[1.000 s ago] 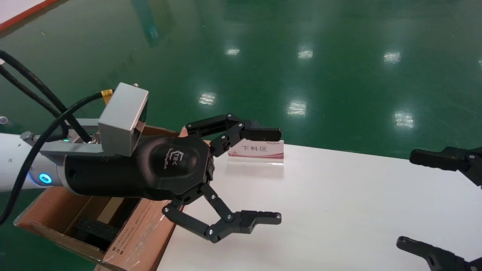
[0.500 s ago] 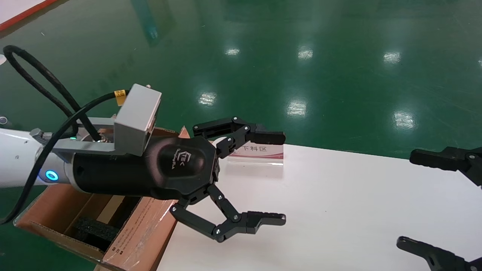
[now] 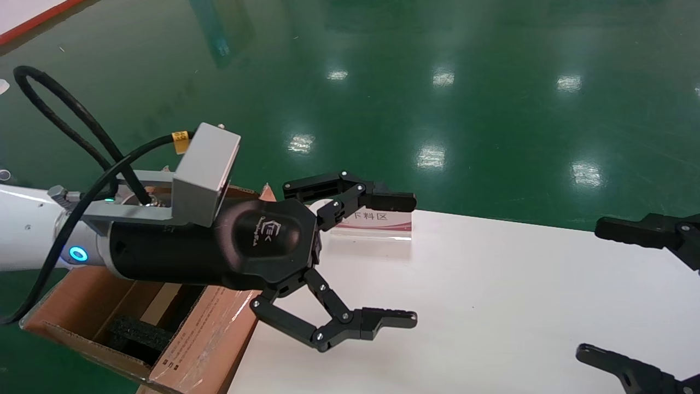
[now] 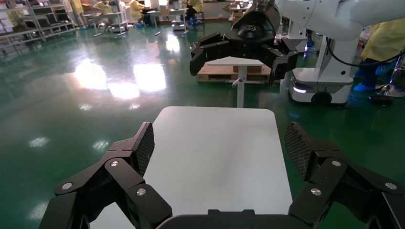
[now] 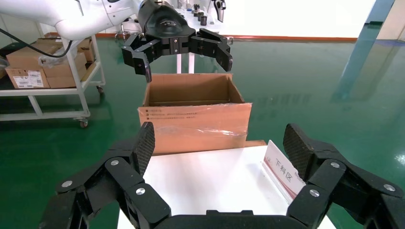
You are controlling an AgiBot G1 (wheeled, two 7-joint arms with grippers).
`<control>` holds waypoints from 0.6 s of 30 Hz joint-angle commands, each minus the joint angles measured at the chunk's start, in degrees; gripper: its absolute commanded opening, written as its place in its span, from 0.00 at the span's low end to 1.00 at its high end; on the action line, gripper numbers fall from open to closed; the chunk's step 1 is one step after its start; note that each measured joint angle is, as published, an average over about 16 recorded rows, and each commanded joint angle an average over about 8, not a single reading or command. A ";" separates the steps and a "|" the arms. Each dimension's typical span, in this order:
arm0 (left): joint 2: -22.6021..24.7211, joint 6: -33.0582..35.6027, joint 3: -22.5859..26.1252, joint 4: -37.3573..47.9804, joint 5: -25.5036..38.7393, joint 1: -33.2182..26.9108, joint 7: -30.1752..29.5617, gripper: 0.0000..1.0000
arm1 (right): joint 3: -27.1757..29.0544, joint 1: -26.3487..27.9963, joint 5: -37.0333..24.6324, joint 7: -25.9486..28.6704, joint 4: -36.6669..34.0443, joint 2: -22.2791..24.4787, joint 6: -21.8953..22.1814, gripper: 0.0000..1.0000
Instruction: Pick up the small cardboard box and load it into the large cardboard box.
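Right now I'm looking down at a white table (image 3: 492,306) on a glossy green floor (image 3: 437,82) with ceiling lights reflected in it. On the table's far edge stands a small sign (image 3: 383,221) with red-trimmed print. Through my left wrist camera the tabletop (image 4: 215,157) is bare, with pallets and workers in yellow far behind. Off the table's left end sits the carton (image 3: 186,339), open on top, taped along its side, a black foam block (image 3: 136,334) inside; my right wrist camera shows it (image 5: 196,119) butted against the table end. I can't find the small box in any view.

My left gripper (image 3: 404,257) hangs above the table just past the carton, fingers spread wide, holding nothing and touching nothing. My right gripper (image 3: 618,295) sits at the table's right edge, also wide apart and empty.
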 commanded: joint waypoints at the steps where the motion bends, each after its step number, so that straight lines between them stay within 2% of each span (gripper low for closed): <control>1: 0.00 -0.02 0.08 -0.01 0.04 -0.07 -0.02 1.00 | 0.00 0.00 0.00 0.00 0.00 0.00 0.00 1.00; 18: -0.06 -0.11 0.34 -0.03 0.11 -0.28 -0.08 1.00 | 0.00 0.00 0.00 0.00 0.00 0.00 0.00 1.00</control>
